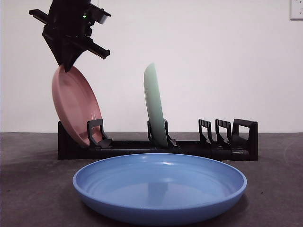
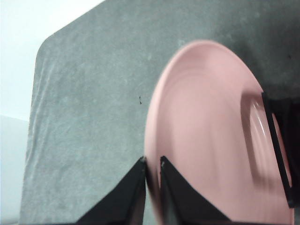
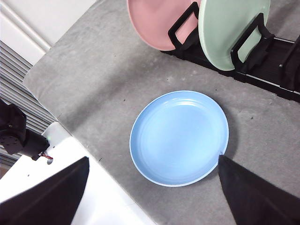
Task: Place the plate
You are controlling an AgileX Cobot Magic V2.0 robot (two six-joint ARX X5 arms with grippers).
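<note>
Since the desk (image 1: 28, 189) and the black rack (image 1: 227, 150) are fixed, I work from them: the rack runs across the far side, with a green plate (image 1: 154, 106) upright in its middle slot and free slots at the other end. The blue plate (image 1: 160, 187) lies flat on the desk in front, well apart from the rack. My pink plate (image 1: 75, 105) leans in the end slot, its lower edge down in the rack behind the first divider. The left pincer (image 1: 66, 66) is clamped on its top rim. I judge it seated but tilted, so I would let go gently and lift straight up, clear of the rim. The right pincer (image 3: 152, 185) hangs spread wide above the blue plate.
</note>
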